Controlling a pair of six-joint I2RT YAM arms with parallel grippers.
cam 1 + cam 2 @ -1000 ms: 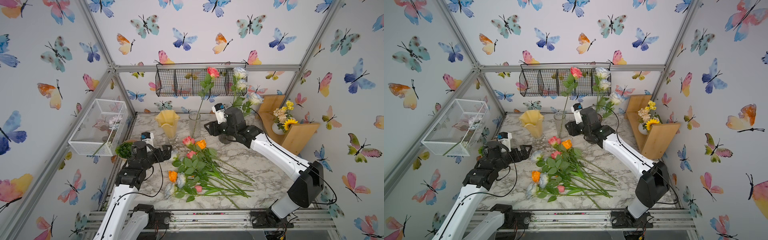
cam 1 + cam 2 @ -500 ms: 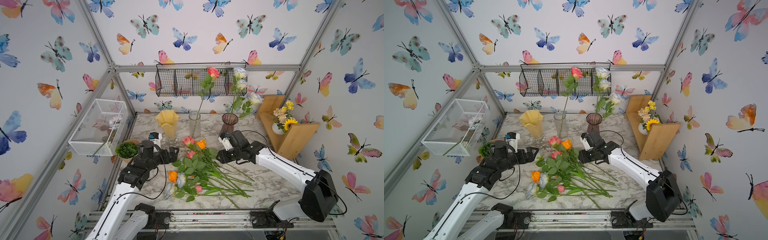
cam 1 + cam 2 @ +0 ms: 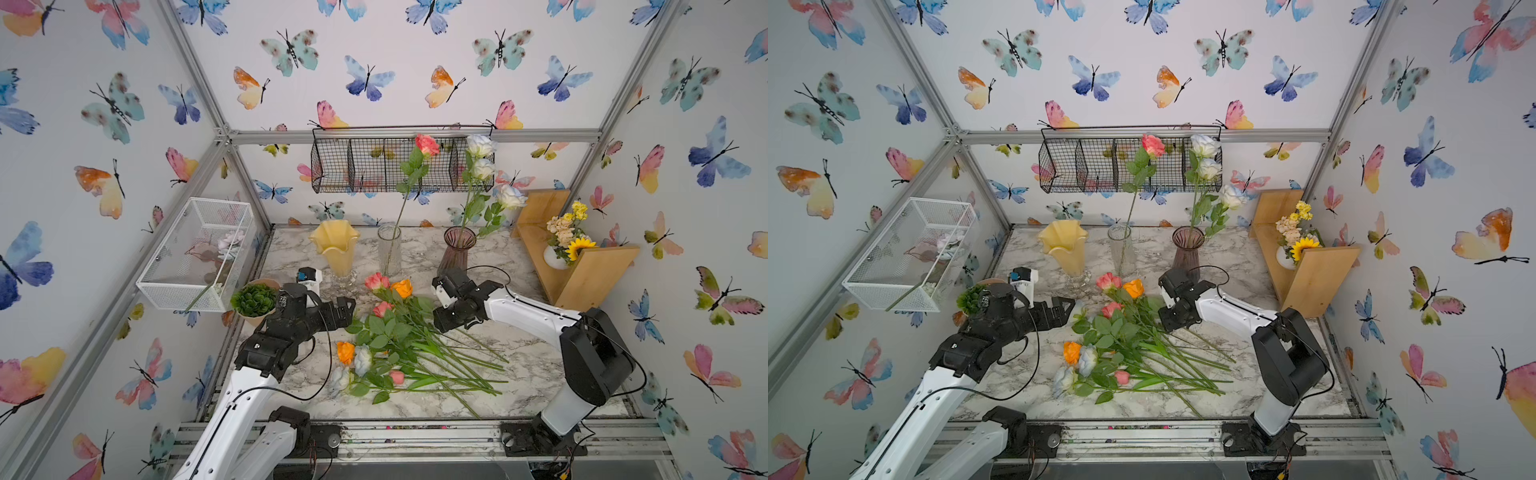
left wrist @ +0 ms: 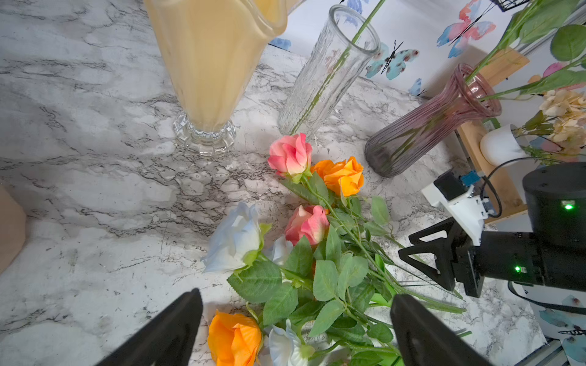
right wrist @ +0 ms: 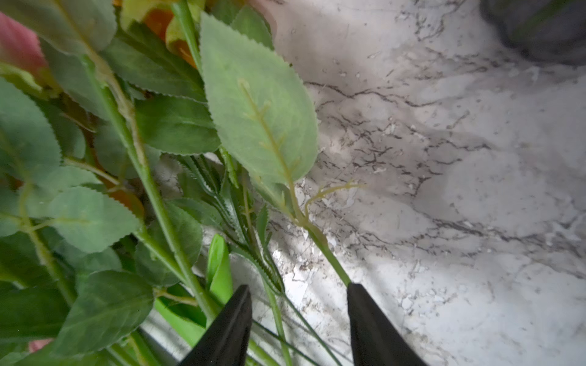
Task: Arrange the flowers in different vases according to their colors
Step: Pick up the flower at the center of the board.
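Several flowers (image 3: 399, 345) (image 3: 1121, 345), orange, pink and white, lie heaped mid-table with their stems pointing towards the front right. At the back stand three vases. The yellow ruffled vase (image 3: 335, 249) is empty, the clear cylinder (image 3: 389, 249) holds one pink rose (image 3: 427, 144), and the purple vase (image 3: 457, 249) holds white roses (image 3: 482, 166). My left gripper (image 3: 347, 309) (image 4: 296, 294) hangs open over the blooms at the heap's left side. My right gripper (image 3: 438, 307) (image 5: 298, 286) is low on the heap's right side, open, with thin stems (image 5: 276, 304) running between its jaws.
A green succulent in a tan pot (image 3: 254, 299) sits just left of my left arm. A white mesh basket (image 3: 199, 253) hangs on the left wall and a black wire basket (image 3: 374, 166) on the back wall. The wooden shelf (image 3: 590, 274) at right carries a sunflower bouquet (image 3: 567, 237).
My right arm has come away from the purple vase, forward and down to the stems of the heap. My left gripper has barely moved, still open.
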